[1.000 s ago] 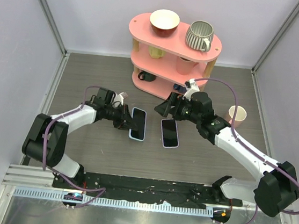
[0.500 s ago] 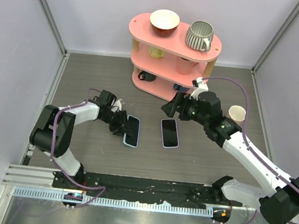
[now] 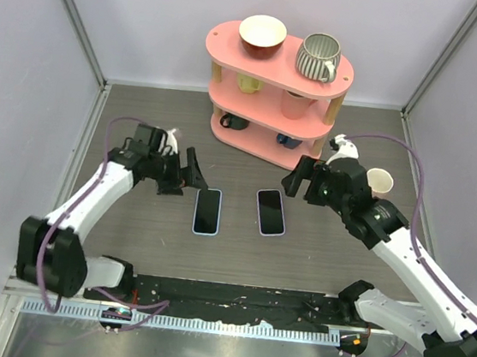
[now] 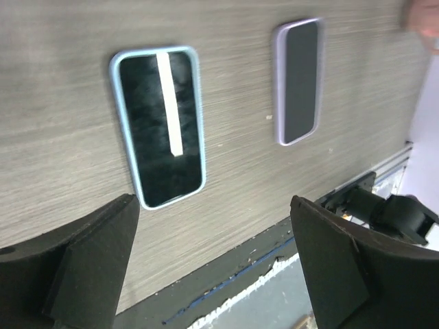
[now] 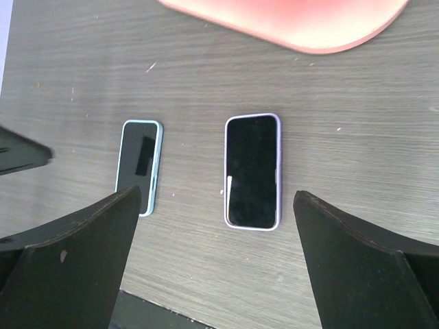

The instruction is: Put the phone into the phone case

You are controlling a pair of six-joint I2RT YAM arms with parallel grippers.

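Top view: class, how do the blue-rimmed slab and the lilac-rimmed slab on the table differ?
Rim: the blue-rimmed slab has a pale blue edge, the lilac-rimmed slab a pale purple one.
Place: the blue-rimmed slab lies nearer the left gripper, the lilac-rimmed slab nearer the right gripper.
Shared: both lie flat on the table, dark face up, apart, untouched by either gripper.

A pink tiered shelf point(image 3: 279, 66) stands on the worktop point(image 3: 143, 107). Its top tier holds a bowl point(image 3: 263, 35) and a striped mug point(image 3: 318, 57). The middle tier holds a yellow cup point(image 3: 249, 83) and a pink cup point(image 3: 293, 105). Right of the shelf stands a pale cup point(image 3: 379, 181).
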